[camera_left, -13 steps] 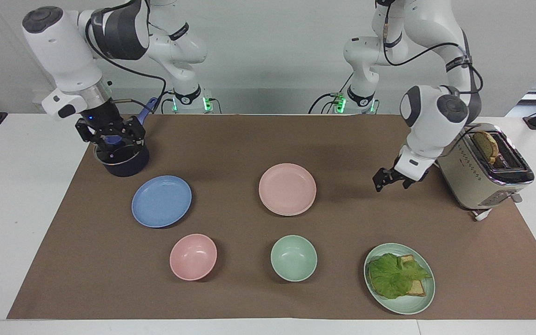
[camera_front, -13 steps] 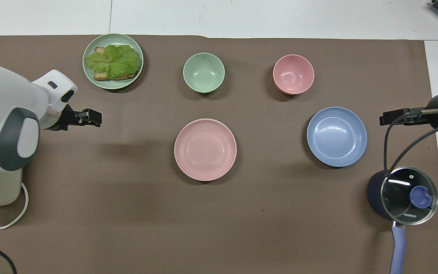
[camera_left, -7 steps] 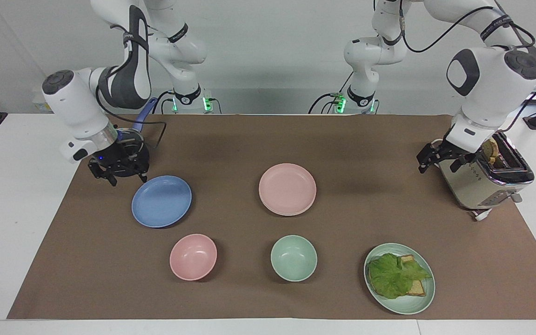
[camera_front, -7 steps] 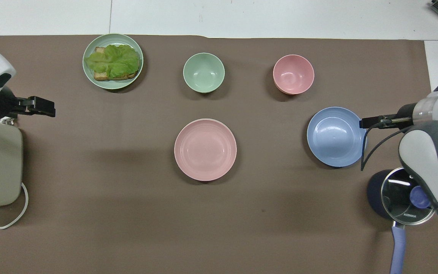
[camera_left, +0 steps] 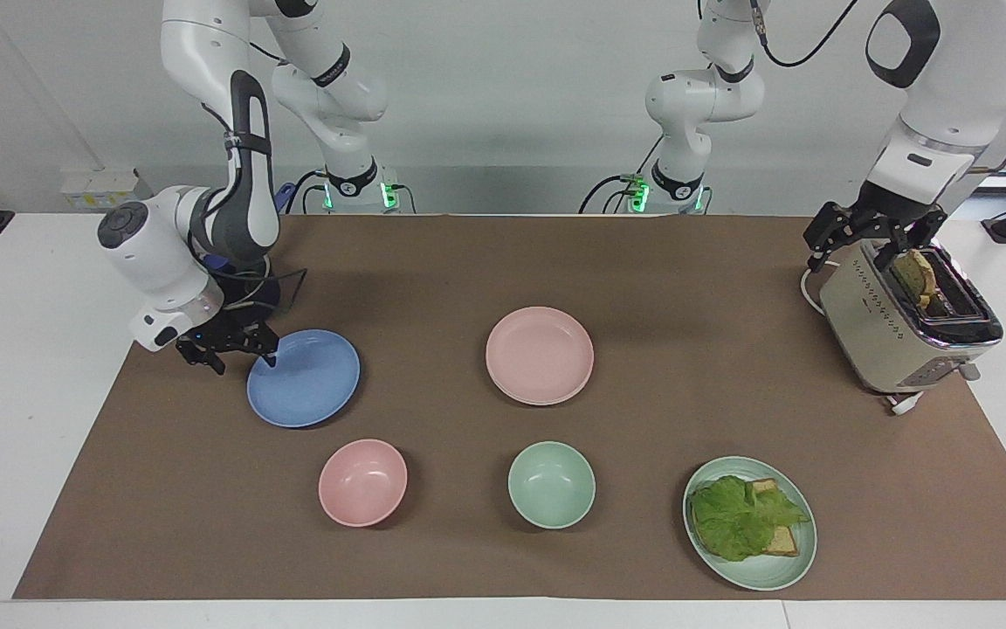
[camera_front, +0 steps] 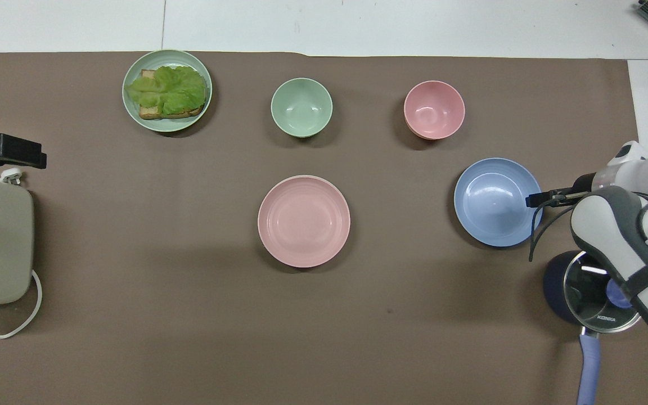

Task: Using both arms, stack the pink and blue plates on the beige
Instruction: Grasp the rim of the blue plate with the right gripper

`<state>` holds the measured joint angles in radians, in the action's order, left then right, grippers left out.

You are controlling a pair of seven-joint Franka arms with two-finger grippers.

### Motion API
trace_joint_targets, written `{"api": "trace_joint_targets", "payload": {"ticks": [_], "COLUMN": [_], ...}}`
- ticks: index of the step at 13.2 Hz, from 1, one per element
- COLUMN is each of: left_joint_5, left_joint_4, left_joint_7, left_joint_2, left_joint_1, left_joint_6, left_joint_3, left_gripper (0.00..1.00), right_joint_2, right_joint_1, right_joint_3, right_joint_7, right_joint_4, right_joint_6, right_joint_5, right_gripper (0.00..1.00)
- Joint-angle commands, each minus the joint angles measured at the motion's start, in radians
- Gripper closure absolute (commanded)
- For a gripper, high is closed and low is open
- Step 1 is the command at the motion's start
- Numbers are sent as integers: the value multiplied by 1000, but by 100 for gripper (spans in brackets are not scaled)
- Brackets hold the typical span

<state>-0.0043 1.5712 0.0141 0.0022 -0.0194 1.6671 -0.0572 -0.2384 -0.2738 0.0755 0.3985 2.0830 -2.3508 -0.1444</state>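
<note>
Brown mat (camera_left: 433, 262) covering the table, with all items on it. Toaster (camera_left: 905, 328) at the left arm's end, a slice in its slot; the left gripper (camera_left: 871, 234) hangs over the toaster's end away from the robots, fingers spread and empty. Right gripper (camera_left: 228, 348), fingers apart and holding nothing, sits low at the rim of the blue plate (camera_left: 304, 378), at the edge toward the right arm's end; contact cannot be judged. Pink plate (camera_left: 540, 355) lies mid-table, resting on the mat. Green plate (camera_left: 761, 572) carries bread and lettuce. Lidded dark pot (camera_front: 594, 289) stands nearer the robots than the blue plate. Pink bowl (camera_left: 362, 482) and green bowl (camera_left: 551, 484) sit farthest from the robots.
</note>
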Motion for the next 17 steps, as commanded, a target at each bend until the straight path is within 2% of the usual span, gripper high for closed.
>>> {"api": "trace_joint_targets", "payload": {"ticks": [1, 4, 5, 6, 13, 15, 17], "left_joint_5": [15, 15, 15, 15, 15, 15, 15], "left_joint_4": [6, 6, 6, 6, 6, 6, 6], "left_joint_7": [0, -2, -2, -2, -2, -2, -2], "left_joint_2": [-16, -16, -16, -16, -16, -16, -16], "left_joint_1": [3, -7, -7, -7, -5, -5, -5], "left_joint_6": [-32, -30, -30, -30, -30, -30, -30], "left_joint_3": [2, 11, 11, 11, 11, 11, 11], "left_gripper": [0, 0, 0, 0, 0, 0, 0], "right_joint_2": [-18, -18, -18, -18, -7, 45, 115], "right_joint_1": [-8, -4, 1, 1, -1, 10, 73], "right_joint_3": [7, 7, 7, 7, 9, 16, 17], "right_joint_7": [37, -9, -33, -46, -40, -49, -105], "right_joint_4": [14, 14, 14, 14, 9, 2, 2], "right_joint_6": [-41, -36, -33, -30, -9, 63, 128], "right_joint_5": [-30, -32, -32, -32, -58, -58, -60], "right_gripper": [16, 74, 90, 100, 100, 100, 100]}}
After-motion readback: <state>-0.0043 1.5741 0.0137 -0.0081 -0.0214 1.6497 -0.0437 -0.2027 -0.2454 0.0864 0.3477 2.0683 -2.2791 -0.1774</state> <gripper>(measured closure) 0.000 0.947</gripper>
